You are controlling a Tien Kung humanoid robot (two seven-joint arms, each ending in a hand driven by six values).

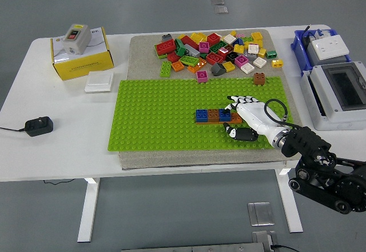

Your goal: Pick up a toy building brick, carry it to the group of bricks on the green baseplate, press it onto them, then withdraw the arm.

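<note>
On the green baseplate [154,120] stands a row of bricks [213,115]: blue, brown, blue, with an orange brick [236,118] at its right end. My right hand [231,115] lies over that right end. Its white fingers [237,99] stretch out just beyond the row, and the thumb [240,133] lies flat on the plate on the near side, apart from the bricks. The hand looks open, with nothing clasped. A heap of loose bricks [214,52] lies on the grey mat behind the plate. My left arm is out of view.
A brown brick [259,79] and a magenta brick [202,76] sit at the plate's far edge. A yellow box with a switch [80,49] and a white plate [99,82] are at the left, a black adapter [38,126] nearer. Grey and blue boxes [334,92] stand at the right.
</note>
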